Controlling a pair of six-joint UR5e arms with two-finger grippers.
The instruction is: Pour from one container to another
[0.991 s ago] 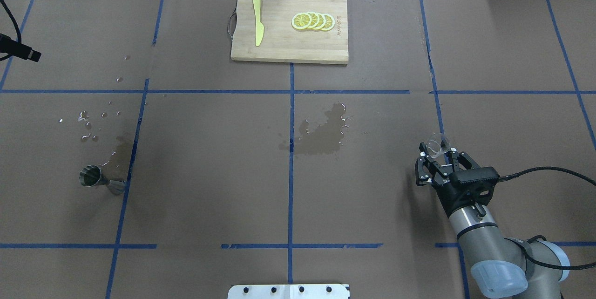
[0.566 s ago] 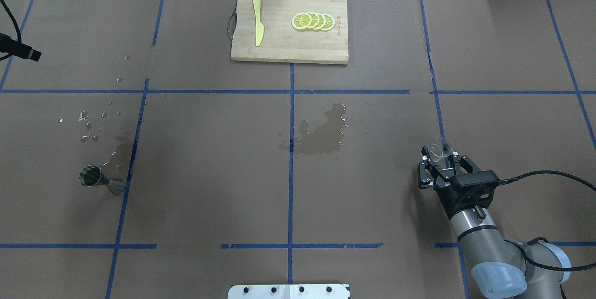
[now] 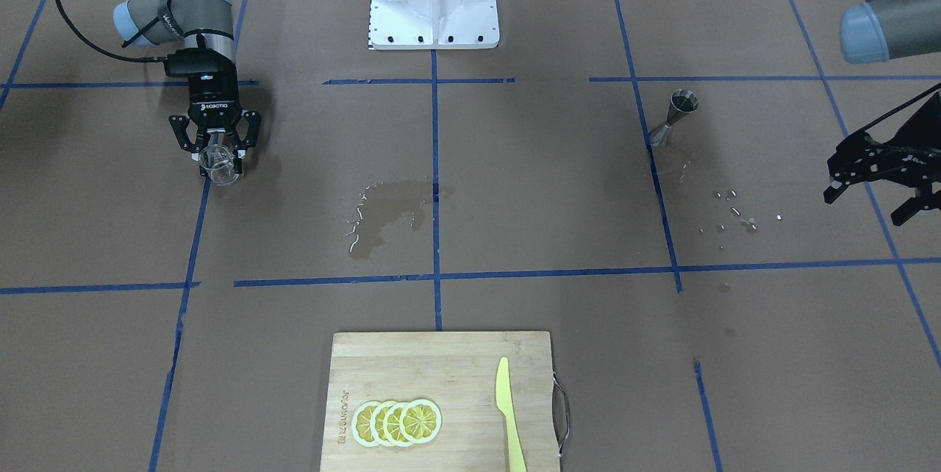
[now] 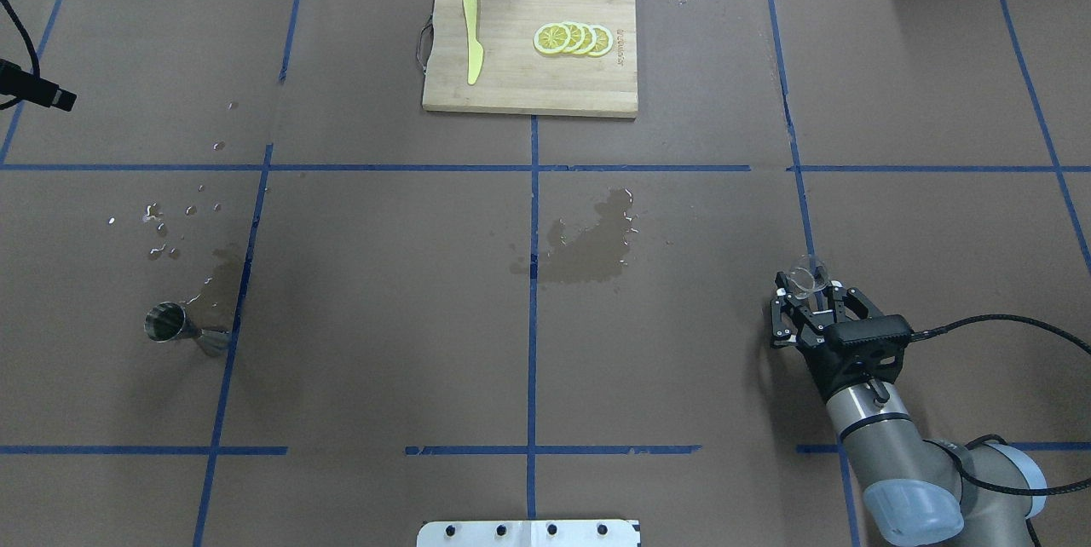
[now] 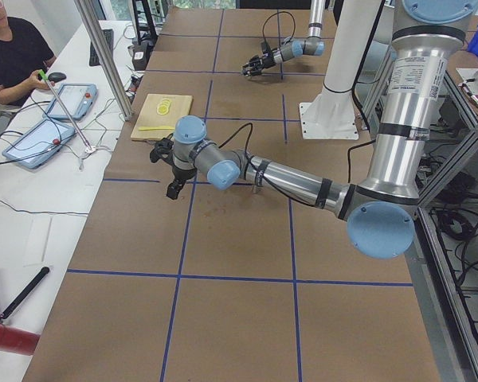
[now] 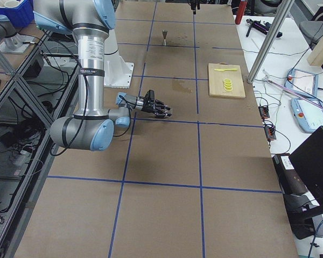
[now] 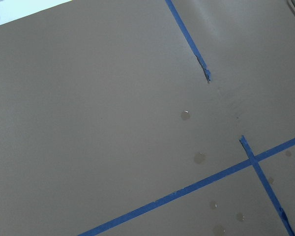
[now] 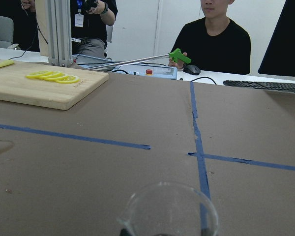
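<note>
A clear glass beaker (image 4: 807, 275) stands upright between the fingers of my right gripper (image 4: 805, 291), which is shut on it at the table's right side. The beaker (image 8: 169, 209) fills the bottom of the right wrist view, and the front view shows the same beaker (image 3: 220, 170) in that gripper (image 3: 218, 158). Far to the left, a steel jigger (image 4: 166, 321) stands on the brown paper beside a blue tape line. My left gripper (image 3: 864, 207) hovers open beyond the jigger (image 3: 680, 108), apart from it, with nothing between its fingers.
A wooden cutting board (image 4: 511, 95) at the far middle carries lemon slices (image 4: 573, 38) and a yellow knife (image 4: 471, 37). A wet patch (image 4: 592, 249) darkens the table's centre, and droplets (image 4: 162, 227) lie near the jigger. Operators (image 8: 216, 34) sit past the far edge.
My right gripper has drawn back a little toward the robot's side, carrying the beaker with it. The jigger and left arm have not moved.
</note>
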